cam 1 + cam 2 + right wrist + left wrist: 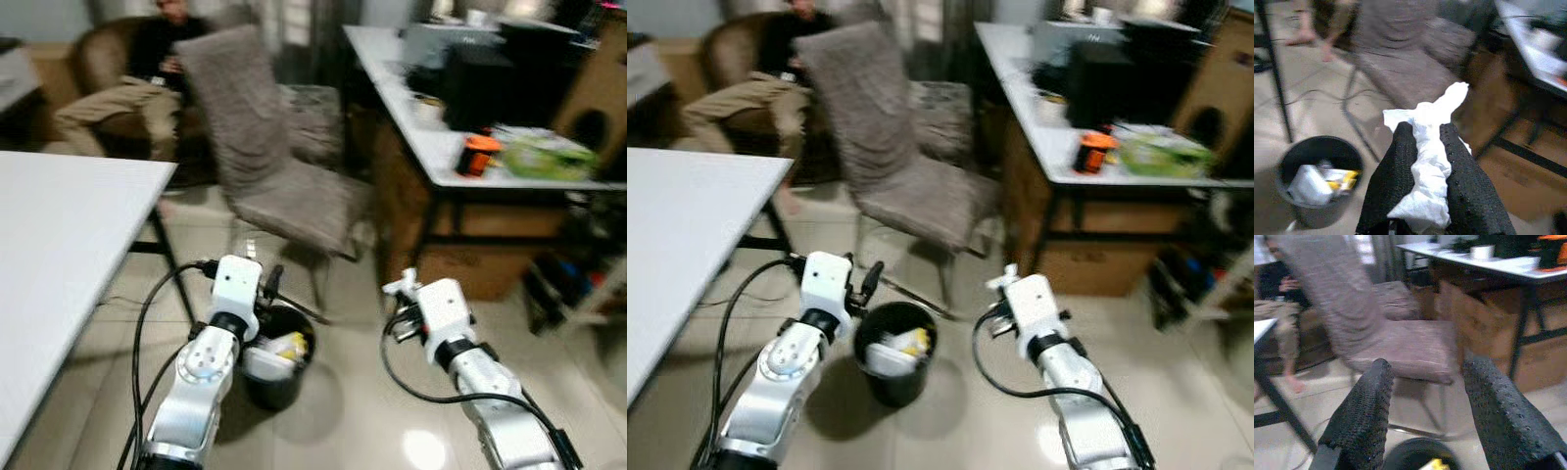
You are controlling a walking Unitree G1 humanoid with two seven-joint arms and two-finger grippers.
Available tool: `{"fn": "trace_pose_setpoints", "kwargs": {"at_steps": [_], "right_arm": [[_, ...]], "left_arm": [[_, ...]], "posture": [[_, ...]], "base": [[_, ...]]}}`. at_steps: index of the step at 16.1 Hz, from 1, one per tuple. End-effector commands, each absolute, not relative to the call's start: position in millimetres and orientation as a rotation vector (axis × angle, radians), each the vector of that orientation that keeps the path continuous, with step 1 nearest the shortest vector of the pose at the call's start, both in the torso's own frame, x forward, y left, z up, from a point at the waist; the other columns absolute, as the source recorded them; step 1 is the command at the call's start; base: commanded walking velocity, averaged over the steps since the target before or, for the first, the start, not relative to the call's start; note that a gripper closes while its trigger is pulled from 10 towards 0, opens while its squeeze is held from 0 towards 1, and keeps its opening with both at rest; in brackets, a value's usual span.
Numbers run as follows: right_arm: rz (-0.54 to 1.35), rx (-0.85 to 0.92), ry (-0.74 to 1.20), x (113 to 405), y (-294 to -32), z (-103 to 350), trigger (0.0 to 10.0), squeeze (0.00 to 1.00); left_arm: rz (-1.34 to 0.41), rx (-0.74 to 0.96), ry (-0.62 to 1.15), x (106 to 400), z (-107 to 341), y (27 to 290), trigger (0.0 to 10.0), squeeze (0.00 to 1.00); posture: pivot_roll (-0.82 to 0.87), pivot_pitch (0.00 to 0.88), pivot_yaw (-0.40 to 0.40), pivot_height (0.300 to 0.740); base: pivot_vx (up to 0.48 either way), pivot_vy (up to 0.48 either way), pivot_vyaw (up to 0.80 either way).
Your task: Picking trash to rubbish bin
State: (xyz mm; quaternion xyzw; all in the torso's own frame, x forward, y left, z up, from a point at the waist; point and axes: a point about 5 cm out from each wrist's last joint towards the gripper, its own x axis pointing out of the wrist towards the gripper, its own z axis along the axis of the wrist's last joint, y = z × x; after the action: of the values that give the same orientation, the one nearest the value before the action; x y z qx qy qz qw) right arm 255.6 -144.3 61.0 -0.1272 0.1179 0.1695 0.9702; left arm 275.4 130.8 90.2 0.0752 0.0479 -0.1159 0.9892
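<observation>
White laminate table (59,235) off to the left of the left end effector (1425,406), a seated person (127,78) on a brown sofa far beyond it. Left end effector raised over the near rim of the rubbish bin (893,352), fingers (1359,416) spread wide with nothing between them. Black round bin standing on the pale tiled floor (353,411), just right of the left end effector and between the two arms, already holding crumpled white paper and a yellow scrap (913,341). Grey fabric chair (274,166) straight ahead of both end effectors, beyond the bin, its back tilted away.

Right end effector (1427,161) held up to the right of the bin, well apart from it, fingers pressed together on a wad of white tissue (1430,147); one twisted end of the tissue poking out past the fingertips. Tissue off the floor, pinched in that grip, not over the bin's mouth.

Further right and beyond, a second white table (421,127) carrying an orange cup (478,154), a green packet (549,157) and dark equipment, a cardboard box (470,255) tucked beneath.
</observation>
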Motion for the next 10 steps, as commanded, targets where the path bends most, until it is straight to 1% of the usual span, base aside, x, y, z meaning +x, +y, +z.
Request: {"fn": "trace_pose_setpoints", "kwargs": {"at_steps": [1,2,5,7,8,10], "right_arm": [[0.377,-0.268,0.274,254.4,-139.3,57.0,10.0,0.0],[0.373,-0.269,0.288,253.7,-139.7,55.0,10.0,0.0],[0.409,-0.288,0.35,248.4,-138.8,45.4,10.0,0.0],[0.479,-0.303,0.385,248.4,-129.8,39.2,10.0,0.0],[0.514,-0.312,0.4,251.0,-124.1,36.3,10.0,0.0],[0.523,-0.295,0.403,257.2,-118.6,36.0,10.0,0.0]], "left_arm": [[-0.229,0.157,0.097,278.7,91.3,132.9,10.0,0.0],[-0.229,0.157,0.096,279.1,91.5,132.6,10.0,0.0],[-0.234,0.16,0.1,277.6,90.8,132.4,10.0,0.0],[-0.23,0.164,0.103,276.8,90.7,134.7,10.0,0.0],[-0.228,0.166,0.105,276.1,90.7,135.9,10.0,0.0],[-0.226,0.169,0.107,273.2,91.1,137.0,10.0,0.0]], "posture": [[-0.19,0.0,-0.043,0.74],[-0.19,0.0,-0.043,0.74],[-0.19,0.001,-0.04,0.74],[-0.18,0.007,-0.044,0.74],[-0.17,0.019,-0.045,0.74],[-0.16,0.032,-0.05,0.74]], "base": [[0.386,0.0,0.58],[0.382,0.0,0.58],[0.381,0.0,0.0],[0.382,0.0,0.0],[0.382,0.0,0.59],[0.382,0.0,0.8]]}}
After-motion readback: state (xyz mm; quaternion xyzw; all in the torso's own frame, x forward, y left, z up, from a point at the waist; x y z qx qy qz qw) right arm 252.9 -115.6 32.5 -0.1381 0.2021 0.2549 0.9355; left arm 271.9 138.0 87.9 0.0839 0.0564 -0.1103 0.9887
